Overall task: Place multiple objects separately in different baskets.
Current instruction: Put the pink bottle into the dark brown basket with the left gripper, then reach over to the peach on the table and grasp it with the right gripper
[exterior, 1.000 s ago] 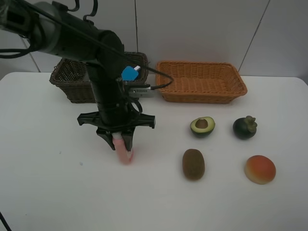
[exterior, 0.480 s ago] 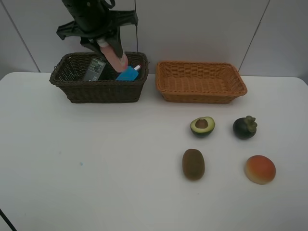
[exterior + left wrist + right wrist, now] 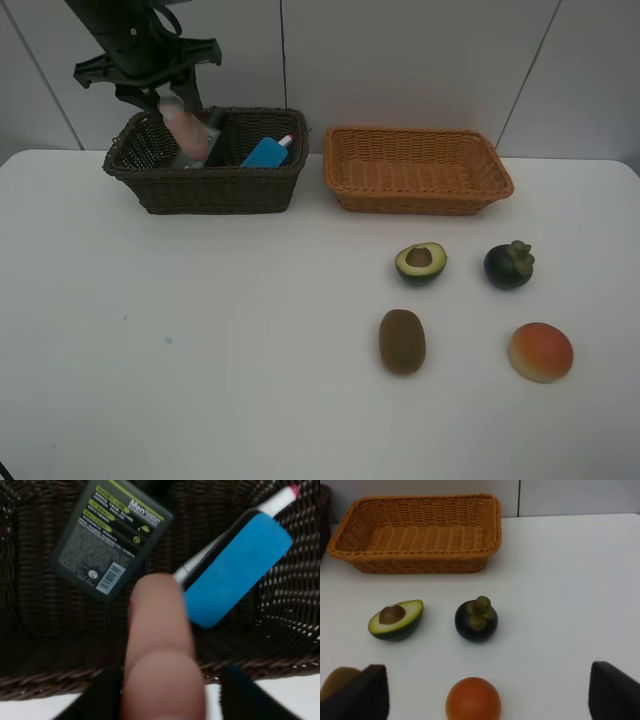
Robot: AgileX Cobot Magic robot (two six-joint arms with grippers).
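Note:
My left gripper (image 3: 168,98) hangs over the left end of the dark brown basket (image 3: 215,190). The pink bottle (image 3: 186,135) sits just below it, blurred in the left wrist view (image 3: 162,655), with the two fingers standing apart from its sides. On the basket floor lie the dark green pump bottle (image 3: 110,535), the blue eraser (image 3: 235,570) and the white marker (image 3: 280,495). The light orange basket (image 3: 420,195) holds nothing. My right gripper (image 3: 487,695) is open wide above the fruit and out of the exterior high view.
On the white table right of centre lie the avocado half (image 3: 421,262), mangosteen (image 3: 509,265), kiwi (image 3: 402,341) and orange-yellow fruit (image 3: 540,352). The two baskets stand side by side at the back edge, near the wall.
The left gripper lifted the pink bottle off the table, carried it back over the dark basket, then shifted left; its jaws have widened around the bottle.

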